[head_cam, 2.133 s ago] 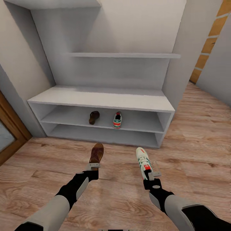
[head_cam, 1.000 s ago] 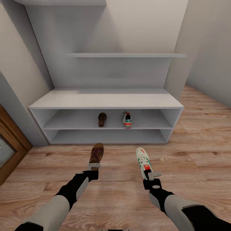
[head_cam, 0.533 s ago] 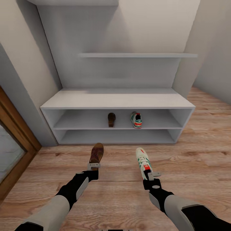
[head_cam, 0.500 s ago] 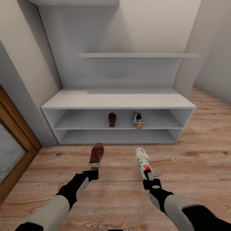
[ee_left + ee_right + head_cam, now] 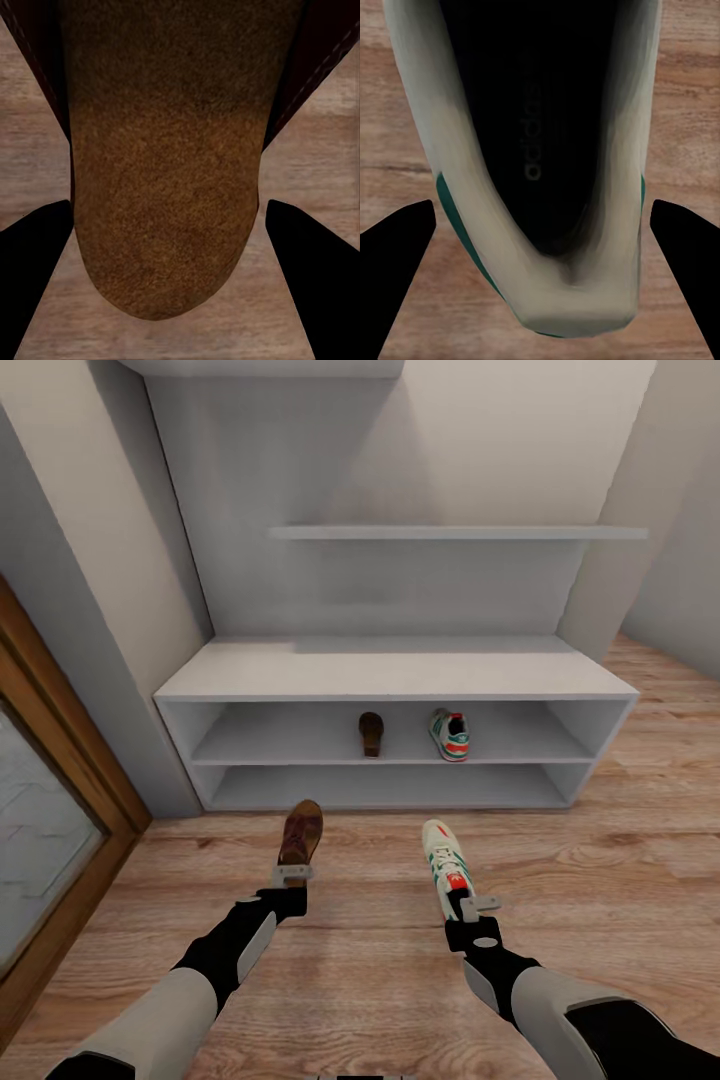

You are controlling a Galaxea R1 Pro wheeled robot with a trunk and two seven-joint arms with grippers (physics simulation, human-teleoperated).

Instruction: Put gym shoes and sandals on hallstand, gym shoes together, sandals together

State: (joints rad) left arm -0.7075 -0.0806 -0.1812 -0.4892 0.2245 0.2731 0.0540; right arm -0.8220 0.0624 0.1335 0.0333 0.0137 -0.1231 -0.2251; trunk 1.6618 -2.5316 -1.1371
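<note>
Nearest to us, both arms reach out low over the corridor floor (image 5: pixel 600 880). The left hand (image 5: pixel 293 876) grips a sandal (image 5: pixel 301 833) by its heel; the right hand (image 5: pixel 472 905) is clamped on a gym shoe (image 5: pixel 444 857), also at the heel, toe pointing ahead. Beyond them stands the hallstand (image 5: pixel 400 668), and on its upper open shelf wait the other sandal (image 5: pixel 371 732) and the other gym shoe (image 5: pixel 450 733), apart from each other. To do this well, I'd say slide each shoe in level beside its partner, clearing the shelf edge. Up close, the left wrist view shows the sandal's suede-like footbed (image 5: pixel 165 187) between dark fingers (image 5: pixel 30 277); the right wrist view shows faint lettering on the insole (image 5: pixel 536 142), unreadable from the head view.
</note>
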